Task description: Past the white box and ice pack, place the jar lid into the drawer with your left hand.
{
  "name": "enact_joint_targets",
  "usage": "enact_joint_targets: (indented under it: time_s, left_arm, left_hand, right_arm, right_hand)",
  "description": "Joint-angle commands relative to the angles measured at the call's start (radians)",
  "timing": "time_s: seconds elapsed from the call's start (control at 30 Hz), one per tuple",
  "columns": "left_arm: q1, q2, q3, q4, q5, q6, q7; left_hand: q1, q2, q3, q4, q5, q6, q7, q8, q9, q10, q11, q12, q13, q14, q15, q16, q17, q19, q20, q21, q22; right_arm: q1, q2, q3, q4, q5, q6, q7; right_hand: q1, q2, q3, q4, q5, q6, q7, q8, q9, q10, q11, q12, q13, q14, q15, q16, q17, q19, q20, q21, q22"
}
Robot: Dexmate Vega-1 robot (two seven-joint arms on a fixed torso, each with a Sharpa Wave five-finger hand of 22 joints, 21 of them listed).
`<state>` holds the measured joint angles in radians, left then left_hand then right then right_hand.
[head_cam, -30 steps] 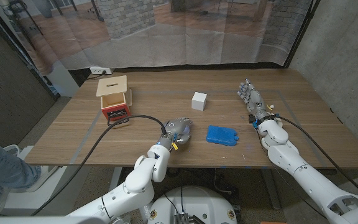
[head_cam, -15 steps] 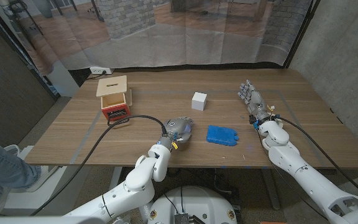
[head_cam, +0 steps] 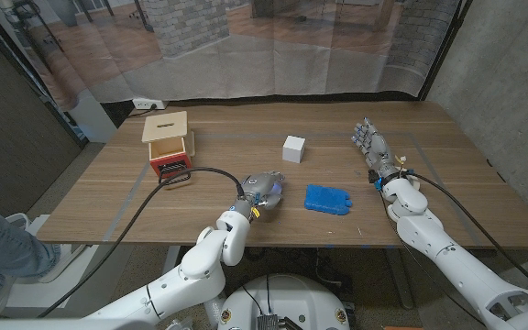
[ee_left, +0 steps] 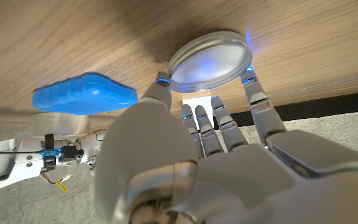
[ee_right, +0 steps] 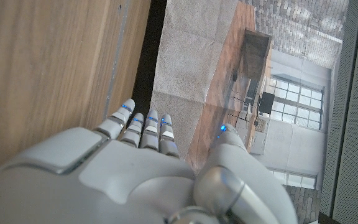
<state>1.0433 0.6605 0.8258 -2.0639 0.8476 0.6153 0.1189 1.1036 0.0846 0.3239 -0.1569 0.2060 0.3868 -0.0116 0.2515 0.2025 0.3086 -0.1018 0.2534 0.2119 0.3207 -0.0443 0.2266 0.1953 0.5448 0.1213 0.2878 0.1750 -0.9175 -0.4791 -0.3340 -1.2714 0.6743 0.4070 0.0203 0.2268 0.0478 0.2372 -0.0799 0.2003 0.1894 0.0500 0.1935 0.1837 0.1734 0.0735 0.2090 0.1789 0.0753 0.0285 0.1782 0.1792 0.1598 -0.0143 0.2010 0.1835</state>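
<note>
Jar lid (ee_left: 211, 60): round, translucent, metal-rimmed. On the left wrist view it sits between the fingers (ee_left: 158, 93) of my left hand (head_cam: 264, 191), a fingertip on the rim at each side and the rest reaching toward it from behind. I read that as a light pinch across the rim; whether the lid is off the bench (head_cam: 218, 156) or lying on it I cannot tell. On the head view the hand covers the lid, at the near middle of the bench.

Change over the last second: the left hand has risen very slightly and its forearm has swung slightly; nothing else has shifted. I take this as the grasp settling, transport not yet begun.

Around it: the ice pack (head_cam: 326, 198) lies flat just to the right of the hand, the white box (head_cam: 292, 148) sits farther back, between hand and far edge. The drawer (head_cam: 170, 160), red-fronted and pulled out of a small wooden case, is well apart at the far left.

Meaning for the task: the carry runs leftward and away, so both obstacles should stay clear of the path if I lift first.

Right hand (head_cam: 374, 148): fingers extended and apart, holding nothing, on the bench's right side.
</note>
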Motion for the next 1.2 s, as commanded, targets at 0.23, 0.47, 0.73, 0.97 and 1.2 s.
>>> enact_joint_targets:
  time_s: [0.23, 0.47, 0.73, 0.97, 1.2]
  left_arm:
    - [-0.007, 0.024, -0.011, -0.035, -0.019, 0.002, -0.008]
    - [-0.009, 0.03, -0.012, -0.047, -0.013, 0.01, -0.02]
    - [-0.006, 0.036, -0.017, -0.062, -0.011, 0.017, -0.029]
    - [-0.006, 0.043, -0.026, -0.074, -0.018, 0.014, -0.037]
    - [-0.007, 0.047, -0.03, -0.08, -0.017, 0.011, -0.042]
  left_hand:
    - [0.016, -0.001, 0.006, 0.003, -0.012, 0.002, 0.012, -0.002, 0.005, 0.011, 0.0, -0.007, 0.001, 0.01, -0.016, -0.003, 0.002, 0.012, 0.007, -0.003, 0.001]
    - [0.016, -0.001, 0.006, 0.006, -0.017, 0.001, 0.014, -0.004, 0.005, 0.011, 0.004, -0.01, 0.001, 0.01, -0.015, -0.005, 0.002, 0.012, 0.009, -0.007, 0.002]
    - [0.018, 0.0, 0.007, 0.008, -0.02, -0.003, 0.015, -0.007, 0.005, 0.011, -0.001, -0.012, 0.002, 0.008, -0.014, -0.008, 0.002, 0.01, 0.012, -0.01, 0.002]
    - [0.018, 0.0, 0.007, 0.01, -0.023, -0.004, 0.015, -0.009, 0.005, 0.009, 0.001, -0.015, 0.002, 0.009, -0.015, -0.01, 0.003, 0.01, 0.013, -0.014, 0.002]
    - [0.018, 0.0, 0.006, 0.012, -0.025, -0.004, 0.014, -0.01, 0.005, 0.01, -0.001, -0.017, 0.002, 0.008, -0.014, -0.012, 0.003, 0.011, 0.016, -0.016, 0.002]
  right_arm:
    - [-0.008, -0.005, 0.005, -0.025, -0.006, 0.001, -0.017]
    - [-0.013, -0.007, 0.007, -0.034, -0.009, 0.003, -0.023]
    - [-0.018, -0.012, 0.008, -0.048, -0.012, 0.004, -0.025]
    - [-0.021, -0.016, 0.007, -0.062, -0.017, -0.002, -0.031]
    - [-0.025, -0.02, 0.007, -0.075, -0.02, -0.005, -0.039]
  right_hand:
    - [-0.002, 0.004, -0.001, -0.005, 0.003, -0.001, -0.003, 0.001, 0.005, 0.007, 0.005, 0.001, 0.005, 0.006, 0.0, 0.008, 0.002, 0.01, 0.003, 0.005, 0.003]
    - [-0.002, 0.005, -0.001, -0.005, 0.003, -0.001, -0.003, 0.001, 0.005, 0.008, 0.006, 0.001, 0.005, 0.006, -0.001, 0.008, 0.002, 0.011, 0.003, 0.005, 0.003]
    - [-0.002, 0.005, -0.001, -0.006, 0.003, 0.0, -0.002, 0.001, 0.005, 0.008, 0.005, 0.001, 0.005, 0.007, -0.001, 0.008, 0.002, 0.011, 0.001, 0.005, 0.003]
    - [-0.001, 0.005, -0.002, -0.007, 0.003, 0.0, -0.002, 0.001, 0.005, 0.011, 0.005, 0.002, 0.005, 0.008, -0.001, 0.008, 0.002, 0.011, 0.001, 0.005, 0.003]
    - [-0.002, 0.005, -0.002, -0.007, 0.003, 0.0, -0.001, 0.001, 0.005, 0.011, 0.005, 0.002, 0.005, 0.009, -0.001, 0.008, 0.002, 0.012, 0.001, 0.005, 0.003]
